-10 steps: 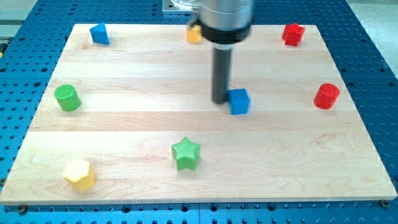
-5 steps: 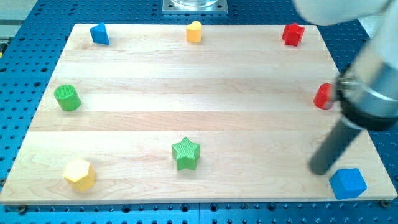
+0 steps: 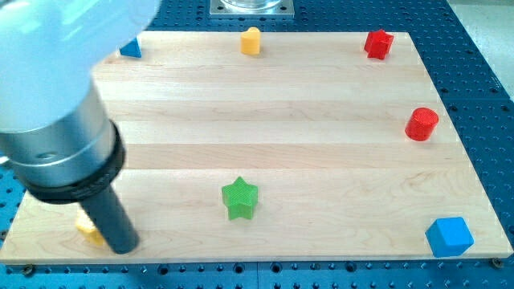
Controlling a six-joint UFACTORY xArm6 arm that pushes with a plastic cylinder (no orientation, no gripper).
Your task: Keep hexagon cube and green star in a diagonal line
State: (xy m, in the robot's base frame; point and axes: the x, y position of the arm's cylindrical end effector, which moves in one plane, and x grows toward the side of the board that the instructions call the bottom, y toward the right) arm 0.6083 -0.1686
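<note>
The green star (image 3: 239, 197) lies at the bottom middle of the wooden board (image 3: 265, 120). The yellow hexagon block (image 3: 87, 229) sits at the bottom left corner and is mostly hidden behind my rod. My tip (image 3: 123, 246) rests at the board's bottom left, touching or just right of the yellow hexagon and well left of the star. The blue cube (image 3: 449, 236) lies at the bottom right corner.
A red cylinder (image 3: 422, 124) sits at the right edge. A red block (image 3: 378, 42) is at the top right. A small yellow block (image 3: 251, 39) is at the top middle. A blue block (image 3: 130, 49) at the top left is partly hidden by the arm.
My rod has swung from the bottom right, beside the blue cube, across to the bottom left onto the yellow hexagon. The arm now hides the green cylinder. The blue cube stays put.
</note>
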